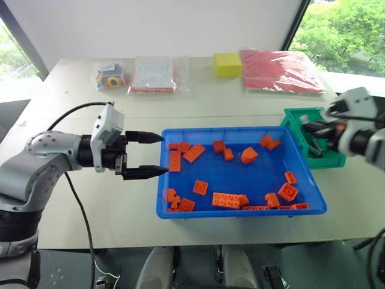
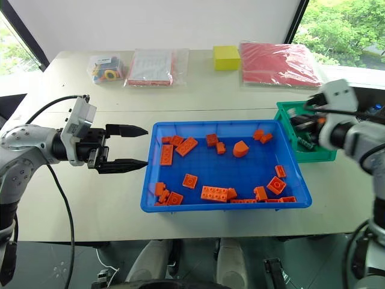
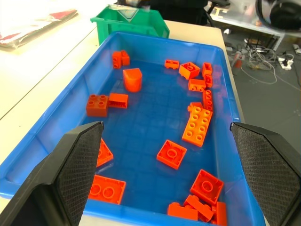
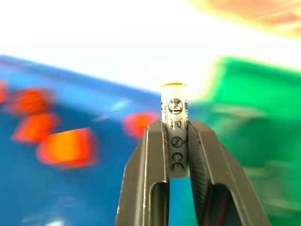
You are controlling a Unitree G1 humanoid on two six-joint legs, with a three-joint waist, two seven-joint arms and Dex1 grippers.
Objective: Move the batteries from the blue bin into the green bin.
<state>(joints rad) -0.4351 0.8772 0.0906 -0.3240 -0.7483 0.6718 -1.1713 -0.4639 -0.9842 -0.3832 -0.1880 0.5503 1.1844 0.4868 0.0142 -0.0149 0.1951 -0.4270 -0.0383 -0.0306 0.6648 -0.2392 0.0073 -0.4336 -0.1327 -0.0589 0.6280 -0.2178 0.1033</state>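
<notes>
- Risk of a drop short of the green bin (image 1: 313,120): battery (image 4: 174,136) pinched only along its lower part, standing proud of the fingertips, liable to pivot or slip out.
- Risk of release too early, back among the orange bricks (image 1: 227,200) in the blue bin (image 1: 240,212), if let go before clearing the rim.
- Right gripper (image 4: 176,141): clamped tight on that battery, near the green bin's edge, above the table (image 1: 78,108).
- Left gripper (image 1: 151,155): spread wide, holding nothing, touching nothing, just beside the blue bin's left wall.
- Other batteries lying in the green bin, seemingly; none visible among the bricks.
</notes>
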